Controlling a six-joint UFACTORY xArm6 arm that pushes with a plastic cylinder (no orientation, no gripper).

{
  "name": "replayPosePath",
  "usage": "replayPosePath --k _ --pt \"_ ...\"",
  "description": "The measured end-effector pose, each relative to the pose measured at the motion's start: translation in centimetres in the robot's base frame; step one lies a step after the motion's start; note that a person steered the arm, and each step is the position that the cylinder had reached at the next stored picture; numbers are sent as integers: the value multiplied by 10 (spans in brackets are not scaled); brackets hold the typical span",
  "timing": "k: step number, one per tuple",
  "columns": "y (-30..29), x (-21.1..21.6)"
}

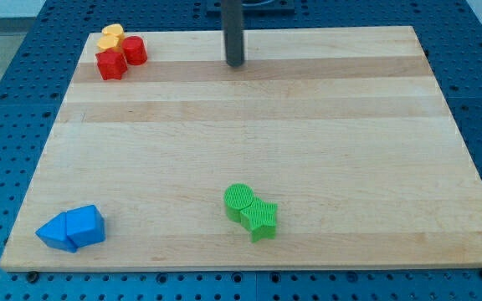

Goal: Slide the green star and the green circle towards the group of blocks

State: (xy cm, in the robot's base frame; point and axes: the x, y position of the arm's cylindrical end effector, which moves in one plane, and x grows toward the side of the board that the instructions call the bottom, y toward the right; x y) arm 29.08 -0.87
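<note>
You will find the green circle (239, 201) touching the green star (261, 219), both near the 6 o'clock edge of the wooden board (308, 142), well apart from my tip (235, 63) at 12 o'clock. My tip is a bare rod (no claw, so it holds nothing). At 11 o'clock sit two yellow blocks (111, 36), a red cylinder (135, 50) and a red block (111, 64); two blue blocks (72, 228) occupy 7 o'clock, with bare board between.
</note>
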Motion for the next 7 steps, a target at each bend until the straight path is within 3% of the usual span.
replayPosePath --k 2,7 --pt "92 52" --pt "111 61"
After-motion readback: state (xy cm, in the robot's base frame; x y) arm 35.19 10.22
